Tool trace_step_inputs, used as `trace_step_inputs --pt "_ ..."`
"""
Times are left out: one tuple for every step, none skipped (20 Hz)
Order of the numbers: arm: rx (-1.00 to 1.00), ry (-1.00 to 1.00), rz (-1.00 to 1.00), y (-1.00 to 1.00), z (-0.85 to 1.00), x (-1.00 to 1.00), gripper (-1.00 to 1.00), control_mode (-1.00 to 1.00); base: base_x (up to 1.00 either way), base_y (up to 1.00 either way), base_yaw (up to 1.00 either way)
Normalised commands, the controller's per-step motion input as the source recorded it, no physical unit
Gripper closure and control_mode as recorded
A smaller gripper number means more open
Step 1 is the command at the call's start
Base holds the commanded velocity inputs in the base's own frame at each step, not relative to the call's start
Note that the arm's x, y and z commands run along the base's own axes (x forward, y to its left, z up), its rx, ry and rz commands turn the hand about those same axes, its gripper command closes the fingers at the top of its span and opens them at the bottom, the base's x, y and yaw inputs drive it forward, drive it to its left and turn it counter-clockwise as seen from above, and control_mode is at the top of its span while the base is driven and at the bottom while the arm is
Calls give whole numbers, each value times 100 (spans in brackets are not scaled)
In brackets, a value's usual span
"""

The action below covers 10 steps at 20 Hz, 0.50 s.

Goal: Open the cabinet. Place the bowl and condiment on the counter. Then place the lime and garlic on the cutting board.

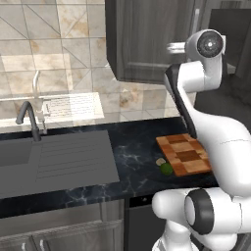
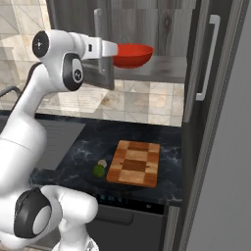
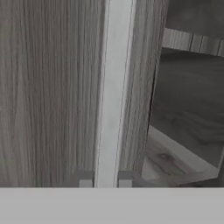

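A: Two fingertips of the gripper (image 3: 105, 179) sit either side of the silver bar handle (image 3: 114, 87), jaws closed on it. Step in hand, as I judge it: opening the cabinet (image 1: 147, 39).

B: Door status?

A: Partly swung. Hand view shows the door face on one side of the bar and, past its edge, the dark interior with a shelf (image 3: 175, 162). In the right base view the left door stands out from the front.

B: Next move calls for what?

A: My guess: carry the pull along the door's arc so the grip does not twist off the bar, until the shelf is clear to reach. Then let go and go for the bowl (image 2: 132, 55).

B: Where is it?

A: Red, up on the shelf, just beyond the hand in the right base view. Condiment: cannot find it from here, perhaps hidden behind the door.

B: Lower down?

A: Near edge first: the counter (image 1: 132, 162), black with pale veins. Lime (image 1: 166, 169) and garlic (image 1: 160, 161) lie touching each other, just beside the cutting board (image 1: 186, 154), not on it. Board is bare.

B: Further off?

A: Grey sink and drainboard (image 1: 73, 157) to the left, dark faucet (image 1: 29, 117) behind it, beige tiled wall (image 1: 54, 54) at the back. Tall dark unit with a long handle (image 2: 208, 59) on the right.
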Motion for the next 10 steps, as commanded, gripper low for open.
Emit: trace_step_inputs --pt "2 0 -5 0 0 -55 100 -100 0 0 0" --pt "2 0 -5 0 0 -55 100 -100 0 0 0" --pt "2 0 -5 0 0 -56 100 -100 0 0 0" --pt "3 0 -4 0 0 -57 100 -100 0 0 0" --pt "3 0 -3 0 0 -56 100 -100 0 0 0" --pt "3 0 -3 0 0 -55 100 -100 0 0 0" --pt "3 0 -3 0 0 -55 100 -100 0 0 0" --pt "4 -1 -3 0 0 -57 100 -100 0 0 0" --pt "4 0 -3 0 0 -57 100 -100 0 0 0" --pt "3 -1 -2 0 0 -57 100 -100 0 0 0"
